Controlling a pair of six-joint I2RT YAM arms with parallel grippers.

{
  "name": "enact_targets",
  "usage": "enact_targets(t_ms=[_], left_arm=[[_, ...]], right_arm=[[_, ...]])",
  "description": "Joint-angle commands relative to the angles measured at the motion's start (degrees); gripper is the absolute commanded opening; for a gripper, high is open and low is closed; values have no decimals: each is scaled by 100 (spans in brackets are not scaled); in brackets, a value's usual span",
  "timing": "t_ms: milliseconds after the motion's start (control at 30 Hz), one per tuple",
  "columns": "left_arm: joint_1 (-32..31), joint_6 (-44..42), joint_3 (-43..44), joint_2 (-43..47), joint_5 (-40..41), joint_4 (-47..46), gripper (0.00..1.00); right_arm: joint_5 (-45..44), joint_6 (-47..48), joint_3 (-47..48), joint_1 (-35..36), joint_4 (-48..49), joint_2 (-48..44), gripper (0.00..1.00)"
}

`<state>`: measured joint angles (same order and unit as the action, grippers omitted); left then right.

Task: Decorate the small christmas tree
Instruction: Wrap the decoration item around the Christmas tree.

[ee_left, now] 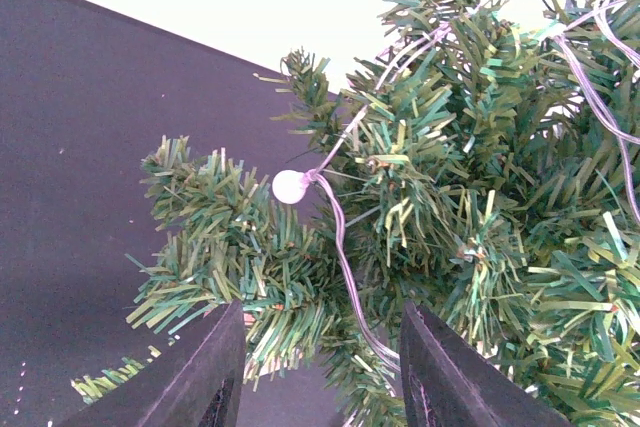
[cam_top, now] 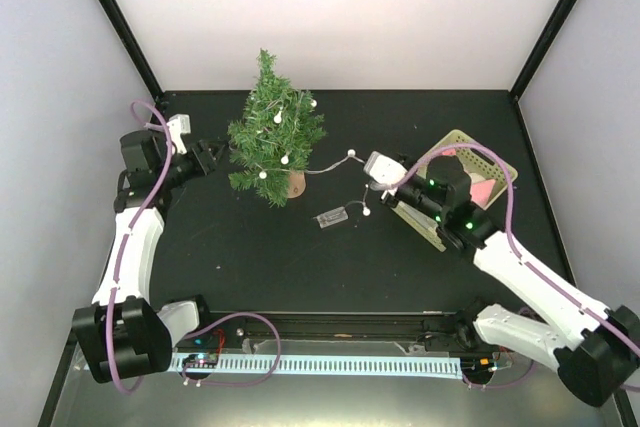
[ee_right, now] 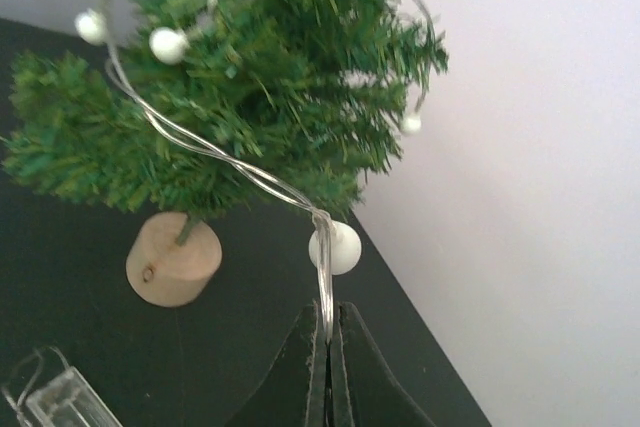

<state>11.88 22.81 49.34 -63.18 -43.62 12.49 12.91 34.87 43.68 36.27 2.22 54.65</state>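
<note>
The small christmas tree (cam_top: 272, 132) stands upright toward the back left of the matte black bench (cam_top: 250, 257). It is a bristly dark green cone on a round light-wood stump (ee_right: 172, 259). A thin clear-wire light string (ee_right: 250, 177) with round white bulbs winds through its branches and trails off to the right, near a clear plastic battery box (cam_top: 332, 217). The right tool (ee_right: 327, 315) is pinched together on the wire just below one bulb (ee_right: 335, 247). The left tool (ee_left: 320, 319) sits at the tree's lower left branches with its fingers apart and the wire hanging between them. A pale perforated basket (cam_top: 455, 135) lies at the right.
</note>
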Motion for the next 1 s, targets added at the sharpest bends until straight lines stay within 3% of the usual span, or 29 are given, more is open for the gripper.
enact_targets(t_ms=[0, 333, 733, 967], left_arm=[[-113, -126, 110, 135, 170, 89, 44], [-184, -80, -102, 391, 211, 76, 43], [-226, 152, -227, 711, 169, -29, 41], [-233, 45, -329, 832, 307, 61, 41]], right_arm=[[-281, 76, 482, -243, 149, 607, 1], [466, 205, 1186, -854, 1024, 2010, 1], [1095, 177, 2213, -894, 1603, 3741, 1], [1371, -59, 2418, -891, 1967, 4294, 1]])
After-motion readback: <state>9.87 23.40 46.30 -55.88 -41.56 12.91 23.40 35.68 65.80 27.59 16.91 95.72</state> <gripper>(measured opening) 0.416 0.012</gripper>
